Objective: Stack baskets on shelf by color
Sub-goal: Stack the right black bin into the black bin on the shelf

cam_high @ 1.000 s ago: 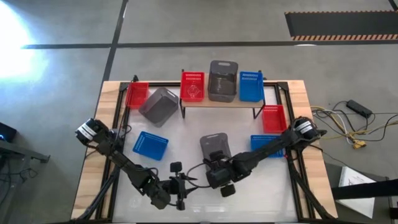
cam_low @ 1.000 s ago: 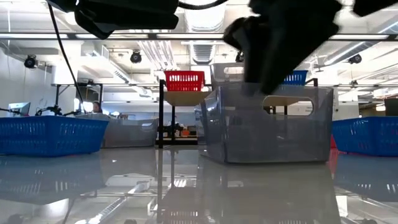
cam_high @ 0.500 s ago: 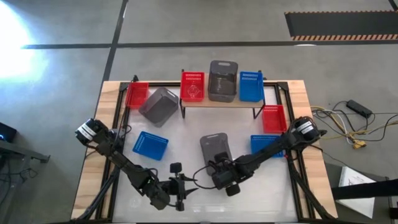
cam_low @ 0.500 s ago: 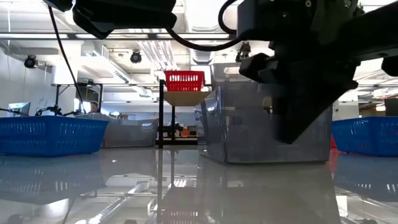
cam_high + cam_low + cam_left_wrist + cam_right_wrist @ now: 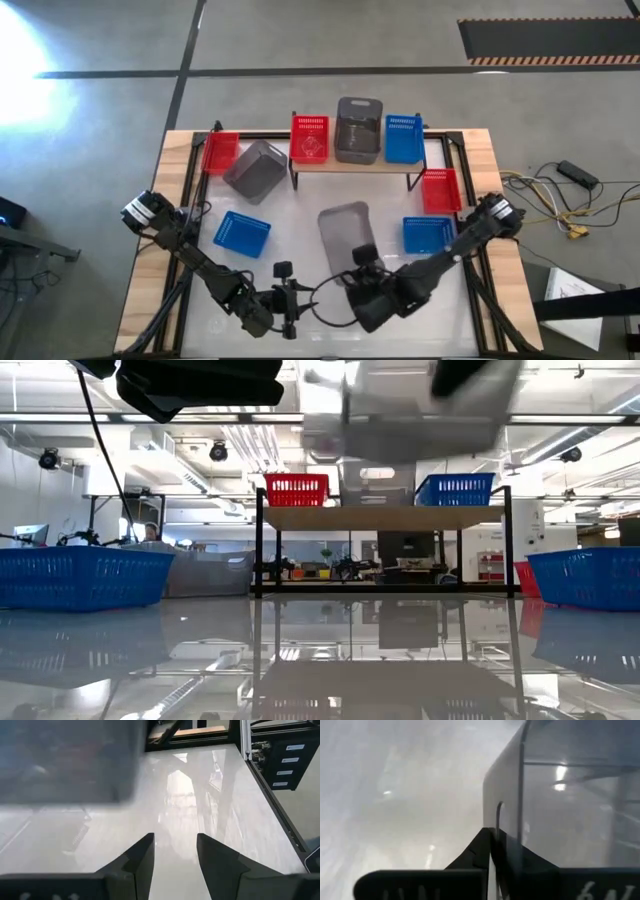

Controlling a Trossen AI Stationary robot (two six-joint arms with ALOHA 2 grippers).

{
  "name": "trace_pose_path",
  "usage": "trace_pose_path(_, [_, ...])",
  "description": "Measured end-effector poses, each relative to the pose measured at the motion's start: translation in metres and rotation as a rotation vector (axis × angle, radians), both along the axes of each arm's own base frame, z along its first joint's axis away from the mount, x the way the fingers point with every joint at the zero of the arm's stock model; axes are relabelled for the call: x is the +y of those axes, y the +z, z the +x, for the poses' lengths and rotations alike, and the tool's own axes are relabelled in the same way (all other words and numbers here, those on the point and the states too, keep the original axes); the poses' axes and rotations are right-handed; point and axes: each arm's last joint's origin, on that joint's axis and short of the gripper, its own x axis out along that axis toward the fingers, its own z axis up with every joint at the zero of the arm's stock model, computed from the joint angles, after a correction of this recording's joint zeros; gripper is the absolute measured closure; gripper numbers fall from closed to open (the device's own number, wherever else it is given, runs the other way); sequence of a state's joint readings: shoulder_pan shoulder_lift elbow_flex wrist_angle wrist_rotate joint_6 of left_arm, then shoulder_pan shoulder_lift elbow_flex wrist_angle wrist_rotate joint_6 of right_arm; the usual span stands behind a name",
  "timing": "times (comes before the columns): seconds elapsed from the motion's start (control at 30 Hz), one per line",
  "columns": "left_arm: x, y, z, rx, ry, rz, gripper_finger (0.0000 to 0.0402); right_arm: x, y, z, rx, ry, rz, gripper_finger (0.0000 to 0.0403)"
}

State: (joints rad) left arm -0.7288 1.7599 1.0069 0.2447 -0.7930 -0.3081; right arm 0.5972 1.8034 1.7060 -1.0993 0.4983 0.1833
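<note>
shelf (image 5: 352,166) holds one red, one grey, one blue; six baskets not yet stacked. left to right on the table: red and grey at the shelf's left, blue, red and blue at right. my left claw (image 5: 290,305) parked, fingers apart. my right claw (image 5: 364,262) pinched on the smoky translucent grey basket (image 5: 343,232) wall, raised clear of the glossy white top.

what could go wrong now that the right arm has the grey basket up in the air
The right gripper pinches only one end wall of the grey basket, so it may tilt or slip out. On the shelf, the grey stack sits close between the red basket and blue basket; a crooked approach may bump them.
</note>
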Motion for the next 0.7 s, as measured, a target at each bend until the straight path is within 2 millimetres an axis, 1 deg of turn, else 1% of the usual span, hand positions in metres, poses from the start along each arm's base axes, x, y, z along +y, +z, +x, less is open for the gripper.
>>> trace_pose_path(0.1, [0.0,0.0,0.0,0.001,-0.002,0.005,0.0269,-0.006,0.039,-0.002,-0.057,-0.03,-0.076,0.0394])
trace_pose_path(0.17, [0.0,0.0,0.0,0.004,-0.01,0.028,0.0269,-0.019,0.063,0.001,-0.085,-0.057,-0.118,0.0394])
trace_pose_path(0.23, [0.0,0.0,0.0,0.007,-0.02,0.054,0.0269,-0.038,0.085,0.006,-0.102,-0.076,-0.136,0.0394])
trace_pose_path(0.3, [0.001,0.0,0.001,0.011,-0.029,0.085,0.0269,-0.065,0.103,0.012,-0.112,-0.103,-0.148,0.0394])
trace_pose_path(0.37, [0.002,0.0,0.001,0.016,-0.037,0.122,0.0269,-0.096,0.117,0.019,-0.124,-0.136,-0.166,0.0394])
trace_pose_path(0.47, [0.004,-0.001,0.002,0.028,-0.026,0.17,0.0269,-0.156,0.129,0.028,-0.099,-0.202,-0.166,0.0394])
trace_pose_path(0.57, [0.008,-0.005,0.0,0.066,0.009,0.218,0.0269,-0.223,0.132,0.029,-0.053,-0.288,-0.084,0.0394])
trace_pose_path(0.67, [0.014,-0.004,-0.005,0.102,0.049,0.223,0.0269,-0.285,0.129,0.02,-0.023,-0.395,-0.009,0.0394])
trace_pose_path(0.7, [0.015,-0.004,-0.007,0.109,0.065,0.22,0.0269,-0.302,0.127,0.016,-0.013,-0.422,0.014,0.0394])
